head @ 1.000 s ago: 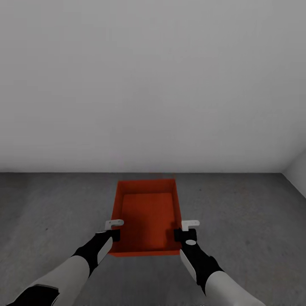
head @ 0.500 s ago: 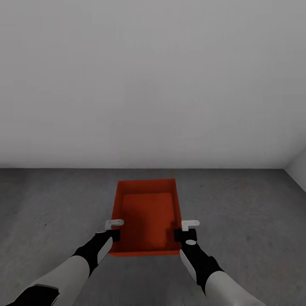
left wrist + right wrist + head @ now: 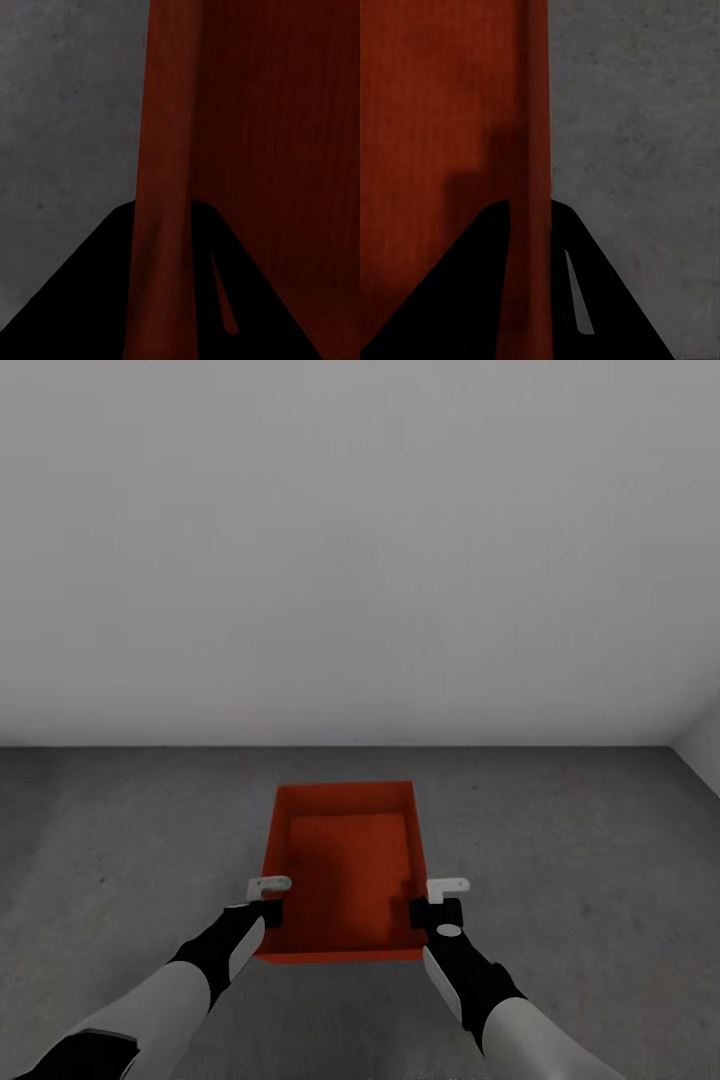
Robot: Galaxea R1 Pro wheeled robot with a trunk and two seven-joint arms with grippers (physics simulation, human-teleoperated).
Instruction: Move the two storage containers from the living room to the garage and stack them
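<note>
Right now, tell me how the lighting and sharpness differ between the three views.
Head view: even, soft light, bin bright orange, floor slightly grainy. Left wrist view: dim, bin wall dark red, left end effector in black silhouette. Right wrist view: similarly dark, a shadow patch on the bin.

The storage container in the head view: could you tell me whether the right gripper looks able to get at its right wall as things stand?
Most likely yes: the right gripper already straddles the storage container's right wall, one finger on each side, the wall between them.
</note>
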